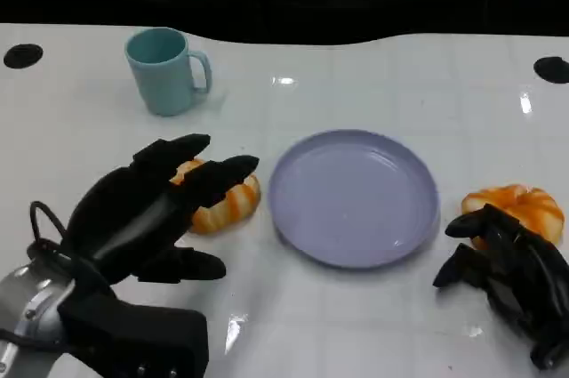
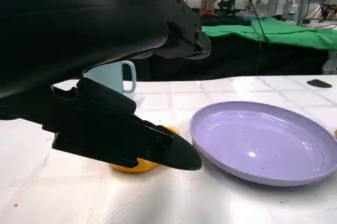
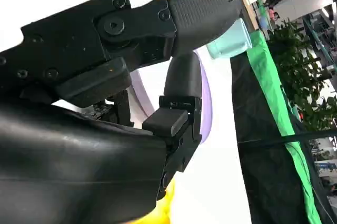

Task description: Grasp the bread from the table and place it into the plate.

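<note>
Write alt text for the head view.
The left robot hand hovers with fingers spread over an orange bread roll beside an empty lavender plate on a white table. A second roll lies by the right robot hand; a teal mug stands behind.

My white table [image 1: 373, 325] glints under overhead lights; beyond its far edge I see green cloth [image 2: 274, 31], leafy plants [image 3: 300, 76] and workshop clutter.
</note>
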You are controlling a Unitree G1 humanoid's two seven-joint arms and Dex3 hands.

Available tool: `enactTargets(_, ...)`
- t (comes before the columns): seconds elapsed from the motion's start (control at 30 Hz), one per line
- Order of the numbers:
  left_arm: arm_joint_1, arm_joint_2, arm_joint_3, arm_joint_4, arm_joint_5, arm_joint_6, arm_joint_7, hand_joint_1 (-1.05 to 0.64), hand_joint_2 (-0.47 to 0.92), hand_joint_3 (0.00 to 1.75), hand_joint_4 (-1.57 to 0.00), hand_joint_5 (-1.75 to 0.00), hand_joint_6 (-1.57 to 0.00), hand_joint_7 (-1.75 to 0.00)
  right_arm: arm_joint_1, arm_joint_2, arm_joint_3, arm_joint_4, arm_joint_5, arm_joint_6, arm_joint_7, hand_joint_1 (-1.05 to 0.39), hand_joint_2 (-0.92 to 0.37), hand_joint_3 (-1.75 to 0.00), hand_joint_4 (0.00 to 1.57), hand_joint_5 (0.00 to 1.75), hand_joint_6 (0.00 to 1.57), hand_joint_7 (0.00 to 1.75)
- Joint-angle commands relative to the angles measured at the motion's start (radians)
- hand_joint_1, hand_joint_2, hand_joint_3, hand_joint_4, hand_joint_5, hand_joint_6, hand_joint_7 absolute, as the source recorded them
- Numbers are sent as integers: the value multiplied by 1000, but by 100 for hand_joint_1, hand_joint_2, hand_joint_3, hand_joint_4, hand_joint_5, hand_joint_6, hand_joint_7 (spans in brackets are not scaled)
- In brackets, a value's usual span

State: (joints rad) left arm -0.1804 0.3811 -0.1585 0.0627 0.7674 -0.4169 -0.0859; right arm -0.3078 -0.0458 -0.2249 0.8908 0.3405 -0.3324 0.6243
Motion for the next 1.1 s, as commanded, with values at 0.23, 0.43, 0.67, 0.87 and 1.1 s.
enactTargets(0.23,-11,35,-19,-13,-5,21,33,-66,92,0,0,-13,-22,0,8,-12,-5,19,-9,-3,-5,-56,-92,-25,69,154,62,124)
enactTargets(0.43,-291,-29,-162,335,166,205,6,-58,85,0,-4,-8,-17,-1,10,-12,-12,6,14,39,11,-55,-92,-23,67,153,61,123)
enactTargets(0.67,-473,-97,-260,657,157,275,55,-58,82,0,-5,-8,-16,0,21,-9,-9,-1,1,19,16,-56,-92,-23,69,153,63,123)
enactTargets(0.87,-512,-97,-305,719,141,287,72,-60,83,1,-3,-7,-15,0,24,-8,-9,-7,2,32,10,-56,-92,-22,69,153,65,121)
enactTargets(1.1,-586,-140,-354,894,101,280,50,-61,84,0,-3,-7,-14,0,27,-7,-3,-10,-9,13,3,-55,-92,-25,68,156,65,121)
